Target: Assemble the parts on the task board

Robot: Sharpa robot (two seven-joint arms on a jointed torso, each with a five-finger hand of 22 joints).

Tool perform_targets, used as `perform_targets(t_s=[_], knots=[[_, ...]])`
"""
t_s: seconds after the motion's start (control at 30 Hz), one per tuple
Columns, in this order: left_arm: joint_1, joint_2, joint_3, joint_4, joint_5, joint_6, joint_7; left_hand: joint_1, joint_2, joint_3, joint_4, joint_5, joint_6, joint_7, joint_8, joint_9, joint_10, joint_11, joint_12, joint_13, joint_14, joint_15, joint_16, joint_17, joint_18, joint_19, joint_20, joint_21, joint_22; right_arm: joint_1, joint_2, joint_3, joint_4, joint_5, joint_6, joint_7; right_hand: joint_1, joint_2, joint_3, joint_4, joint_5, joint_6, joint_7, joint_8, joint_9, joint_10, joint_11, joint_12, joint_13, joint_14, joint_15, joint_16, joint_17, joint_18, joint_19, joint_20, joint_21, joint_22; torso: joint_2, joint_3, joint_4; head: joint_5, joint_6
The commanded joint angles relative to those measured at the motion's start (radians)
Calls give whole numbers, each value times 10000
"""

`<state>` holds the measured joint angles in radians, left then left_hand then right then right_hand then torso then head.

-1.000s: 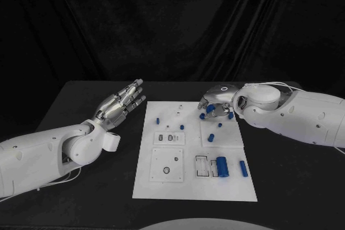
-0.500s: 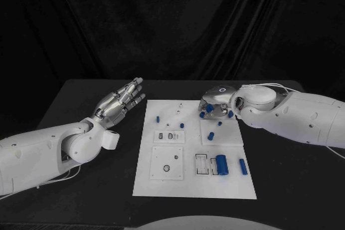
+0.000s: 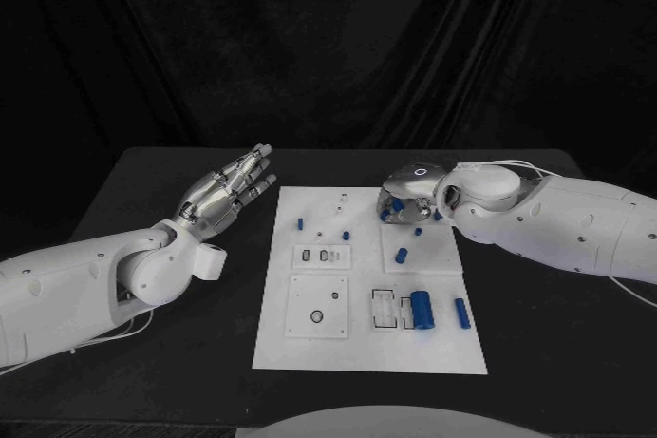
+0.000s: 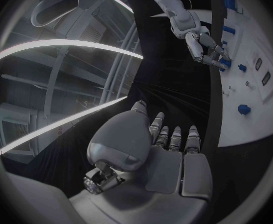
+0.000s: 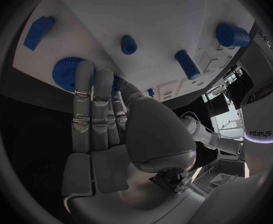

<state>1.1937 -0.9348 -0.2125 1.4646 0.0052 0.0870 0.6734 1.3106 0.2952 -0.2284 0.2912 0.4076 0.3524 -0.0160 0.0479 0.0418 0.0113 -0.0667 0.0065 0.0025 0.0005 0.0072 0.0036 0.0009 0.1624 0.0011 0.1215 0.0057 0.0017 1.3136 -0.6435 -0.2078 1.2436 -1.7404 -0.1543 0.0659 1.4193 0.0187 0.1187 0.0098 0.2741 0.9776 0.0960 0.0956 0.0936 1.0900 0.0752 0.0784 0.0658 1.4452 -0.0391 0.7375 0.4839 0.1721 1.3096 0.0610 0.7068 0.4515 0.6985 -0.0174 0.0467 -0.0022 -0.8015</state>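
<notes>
The white task board (image 3: 328,352) lies mid-table with blue parts on it. My right hand (image 3: 408,200) is at the board's far right corner. In the right wrist view its fingers (image 5: 93,99) lie over a blue gear (image 5: 65,74) at the board's edge, with the thumb closing on the gear's other side. My left hand (image 3: 226,193) hovers flat and open, off the board's far left side, holding nothing. The left wrist view shows the left palm (image 4: 168,154) and, far off, the right hand (image 4: 202,42) over the board (image 4: 255,59).
A thick blue cylinder (image 3: 424,310) and a slimmer one (image 3: 461,312) lie at the board's near right. Small pegs (image 3: 402,256) (image 3: 300,225) (image 3: 347,236) are farther up. A blue block (image 5: 38,31) and a peg (image 5: 129,45) sit near the gear. Black table surrounds the board.
The right hand has sunk slightly toward the board and its fingers have closed in over the gear. The left hand stays as it was. The camera has shifted a little.
</notes>
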Motion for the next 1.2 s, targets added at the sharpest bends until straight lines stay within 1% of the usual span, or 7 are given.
perform_targets(t_s=[0.03, 0.23, 0.5, 0.73, 0.9, 1.07, 1.2], knots=[[21, 20, 8, -1, -50, 206, 84, 108, -35, 67, 11, 53, 85, 9, 71, 14, 1, 79, -29, 12, -5, -2, -36, -9, 164, -11, 20, -57, -17, -39, 18, 7, -50, -81, -435, 145, 157, -25, 323, -14, -379, 229, 1, 77, 67, 230, -41, 52, -12, -65, -26, 80, 28, 90, -126, 6, 98, 101, -6, -6, -6, 14, -1], [21, 34, 8, -34, -50, 260, 27, 207, -44, 188, -12, 218, 161, 72, 132, 21, 36, 153, -20, 21, -5, 14, -36, -9, 168, -11, 45, -57, -17, -77, 34, 7, -122, -47, -540, 258, 167, -210, 881, 39, -440, 496, 29, 105, 179, 574, -108, 5, -7, -50, -40, 235, 202, 100, -219, -20, 247, 303, -14, -7, -9, 36, -23], [19, -1, 7, -78, -51, 298, -5, 468, -71, 377, -61, 589, 260, 126, 221, 33, 85, 221, -8, 35, -5, 8, -36, -9, 173, -11, 72, -57, -17, -49, -105, 8, 89, 312, -1009, 514, 504, -455, 1798, -181, -95, 863, 288, 154, 326, 1079, -114, -67, -27, -66, 123, 476, 492, 68, -385, 71, 506, 628, -23, -8, -5, 82, -31], [19, -69, 7, -1, -50, -41, -16, 530, -93, 407, -74, 659, 329, 146, 257, 42, 114, 244, 1, 43, -5, 8, -36, -9, 176, -11, 76, -57, -17, 477, -137, 8, 523, 533, -1103, 471, 411, -656, 2128, -141, -182, 930, 344, 102, 352, 1247, -97, -120, -26, -98, 146, 509, 529, 88, -503, 111, 650, 813, -20, -10, -5, 166, -41], [19, -150, 7, 178, -50, -443, 49, 641, -174, 413, -77, 865, 502, 220, 359, 61, 154, 320, 9, 51, -5, 75, -36, -9, 172, -11, 130, -57, -17, 845, 63, 9, 513, 963, -1075, 384, 360, -692, 2187, -103, -209, 943, 347, 88, 358, 1244, -88, -141, -30, -83, 151, 596, 637, 90, -524, 119, 681, 854, -27, -11, -7, 253, -54], [20, -182, 7, 289, -50, -500, 272, 699, -249, 366, -35, 903, -66, 68, 222, -17, 124, 159, -2, 40, -5, 15, -36, -9, 176, -11, 89, -57, -17, 1001, 521, 9, 76, 1126, -908, 362, 368, -759, 2327, -101, -245, 920, 366, 38, 358, 1151, -60, -173, -40, -70, 169, 673, 724, 91, -565, 135, 737, 929, -16, -24, 14, 371, -19], [21, -151, 7, 323, -64, -488, 436, 823, -262, 334, -14, 888, -1115, -411, -108, -123, 137, -198, -2, 40, -5, -48, -36, -9, 174, -10, 34, -57, -17, 1019, 889, 9, -317, 1036, -928, 419, 359, -791, 2382, -92, -285, 906, 384, 13, 357, 1119, -42, -171, -39, -59, 181, 732, 792, 89, -584, 146, 765, 966, 33, -48, 62, 391, 69]])
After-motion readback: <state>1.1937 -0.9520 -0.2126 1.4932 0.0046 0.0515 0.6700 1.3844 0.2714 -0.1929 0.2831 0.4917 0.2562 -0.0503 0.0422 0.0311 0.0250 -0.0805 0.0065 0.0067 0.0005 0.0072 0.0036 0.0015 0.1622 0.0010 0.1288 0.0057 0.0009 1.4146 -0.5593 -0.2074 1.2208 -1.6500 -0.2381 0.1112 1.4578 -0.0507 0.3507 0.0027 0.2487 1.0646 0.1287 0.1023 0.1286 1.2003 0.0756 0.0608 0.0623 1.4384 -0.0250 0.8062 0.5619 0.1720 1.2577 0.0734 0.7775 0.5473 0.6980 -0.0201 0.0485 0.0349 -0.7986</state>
